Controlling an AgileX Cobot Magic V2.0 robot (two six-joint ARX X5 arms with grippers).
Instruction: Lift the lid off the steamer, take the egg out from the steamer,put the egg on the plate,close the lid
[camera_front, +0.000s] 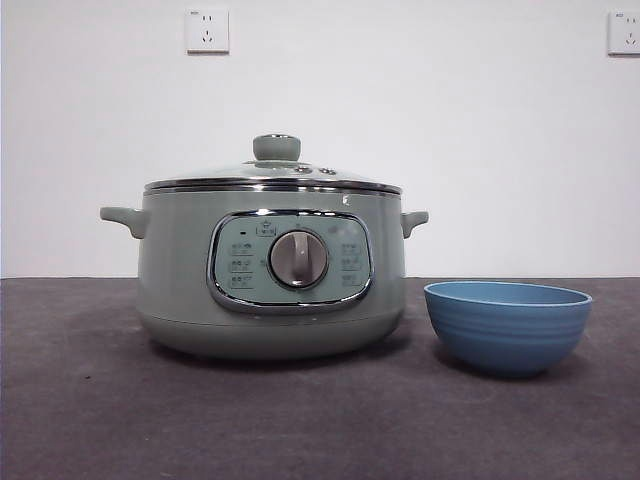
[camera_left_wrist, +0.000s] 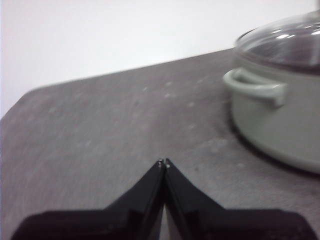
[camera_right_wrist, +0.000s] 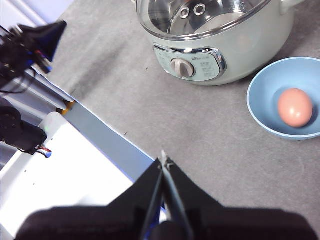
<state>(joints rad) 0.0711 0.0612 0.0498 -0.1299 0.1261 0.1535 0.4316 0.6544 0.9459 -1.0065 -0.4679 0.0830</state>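
Lid on steamer; egg in plate beside it.

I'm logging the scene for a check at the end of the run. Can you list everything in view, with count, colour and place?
steamer: one, pale sage green, on the table beside the bowl, grey dial facing the front camera.
lid: one, clear with a steel rim and green knob, seated on the steamer.
plate: one, blue bowl, on the table beside the steamer.
egg: one, brownish pink, inside the blue bowl.
table: one, dark grey.
wall sockets: two, white, high on the wall behind.
left gripper: black, jaws shut, empty, above the table near the steamer's side handle.
right gripper: black, jaws shut, empty, over the table's near edge.
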